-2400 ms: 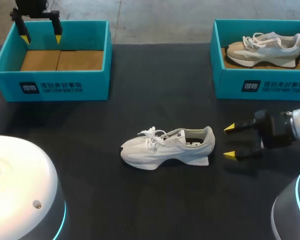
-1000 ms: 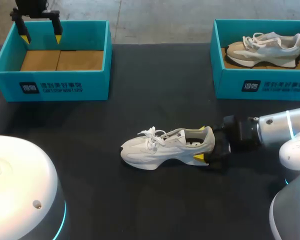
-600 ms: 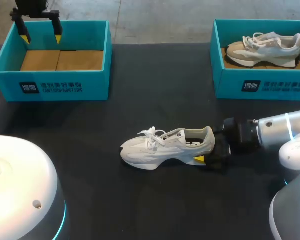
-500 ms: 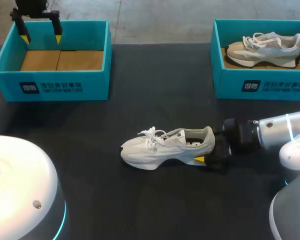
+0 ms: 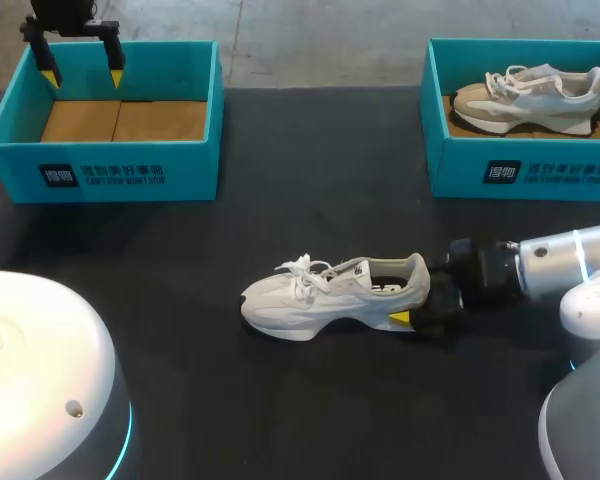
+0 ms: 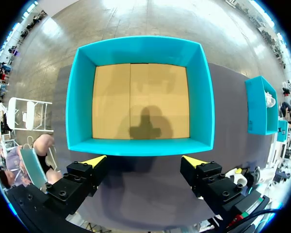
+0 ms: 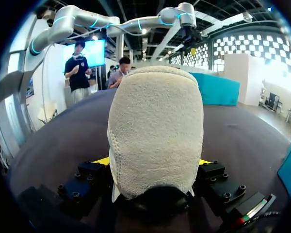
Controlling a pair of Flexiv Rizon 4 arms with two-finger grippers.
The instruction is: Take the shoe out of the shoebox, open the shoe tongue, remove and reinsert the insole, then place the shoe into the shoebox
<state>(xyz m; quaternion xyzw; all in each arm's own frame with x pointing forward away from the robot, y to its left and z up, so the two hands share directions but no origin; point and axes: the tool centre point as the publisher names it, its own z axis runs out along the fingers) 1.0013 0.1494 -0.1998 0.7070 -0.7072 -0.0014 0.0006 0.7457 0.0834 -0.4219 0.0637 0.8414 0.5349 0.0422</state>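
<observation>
Pinching the padded heel of the white lace-up sneaker on the black bench with the right claw, left claw wide above the empty teal shoebox; likely toe-heavy sag or slip off the soft collar.

Two teal boxes carry the largest print in the head view. On the front wall of the left shoebox, at the upper left of the frame, a black square logo stands beside two short lines of dark lettering, characters above and capitals below. The right shoebox, at the upper right, bears the same layout low on its front wall: a second logo and a second lettering block. At centre frame, on the dark surface, the white shoe shows a small dark mark at its tongue, too small to read.
</observation>
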